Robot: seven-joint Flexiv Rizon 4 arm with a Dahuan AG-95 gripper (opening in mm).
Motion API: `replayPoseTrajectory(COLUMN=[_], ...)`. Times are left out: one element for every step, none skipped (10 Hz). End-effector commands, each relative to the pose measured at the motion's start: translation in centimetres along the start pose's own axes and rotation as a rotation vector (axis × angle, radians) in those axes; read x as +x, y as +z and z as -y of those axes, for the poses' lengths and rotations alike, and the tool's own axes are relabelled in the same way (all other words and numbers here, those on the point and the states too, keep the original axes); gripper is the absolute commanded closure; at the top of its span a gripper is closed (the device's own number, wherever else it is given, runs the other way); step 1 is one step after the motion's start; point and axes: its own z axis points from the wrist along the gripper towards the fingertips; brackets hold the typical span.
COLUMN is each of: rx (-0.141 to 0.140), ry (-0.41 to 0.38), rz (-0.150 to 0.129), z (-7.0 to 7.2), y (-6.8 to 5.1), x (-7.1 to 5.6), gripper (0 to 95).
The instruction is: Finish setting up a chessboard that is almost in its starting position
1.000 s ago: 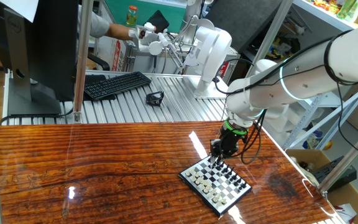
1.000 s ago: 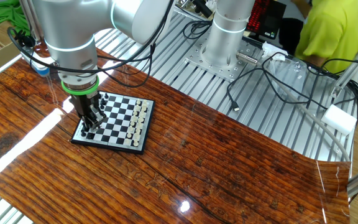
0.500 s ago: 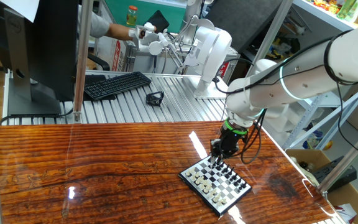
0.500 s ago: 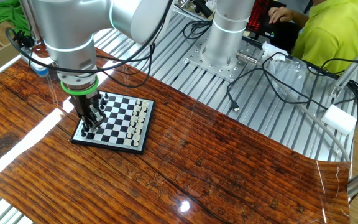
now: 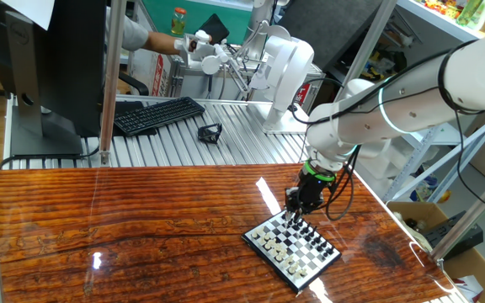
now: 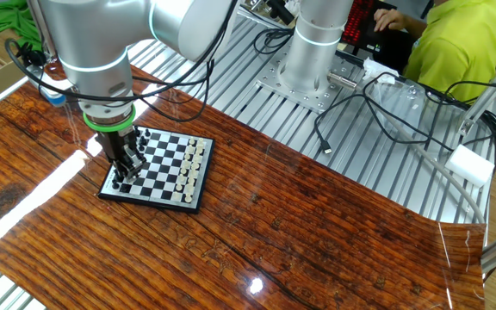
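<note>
The chessboard lies on the wooden table, small and checkered with a dark rim. White pieces line one side and black pieces the other. My gripper points straight down over the black side, its fingertips low among the black pieces near the board's edge. The fingers stand close together. Whether a piece sits between them is too small and too hidden to tell.
Behind the wooden table on the metal bench sit a black keyboard, a monitor, a small black object and an upright metal post. Cables trail beside another robot base. A person in yellow sits nearby.
</note>
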Motion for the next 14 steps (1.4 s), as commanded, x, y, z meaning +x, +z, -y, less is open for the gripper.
replayPoseTrajectory(rx=[0.001,0.001,0.002,0.002,0.002,0.004,0.005,0.005,0.006,0.006,0.007,0.007,0.009,0.011], ry=[0.002,0.002,0.003,0.005,0.005,0.006,0.006,0.007,0.007,0.007,0.007,0.006,0.006,0.007], rz=[-0.001,-0.003,-0.004,-0.005,-0.006,-0.006,-0.009,-0.011,-0.011,-0.013,-0.014,-0.014,-0.015,-0.016], z=[0.0,-0.1,-0.1,-0.1,-0.2,-0.2,-0.2,-0.3,-0.3,-0.4,-0.4,-0.4,-0.4,-0.4], y=[-0.1,-0.3,-0.3,-0.4,-0.5,-0.7,-0.8,-1.0,-1.1,-1.2,-1.3,-1.4,-1.6,-1.8], x=[0.1,0.1,0.1,0.1,0.2,0.2,0.2,0.2,0.3,0.3,0.3,0.3,0.3,0.3], gripper=[76.0,76.0,76.0,76.0,76.0,76.0,76.0,76.0,76.0,76.0,76.0,76.0,76.0,76.0])
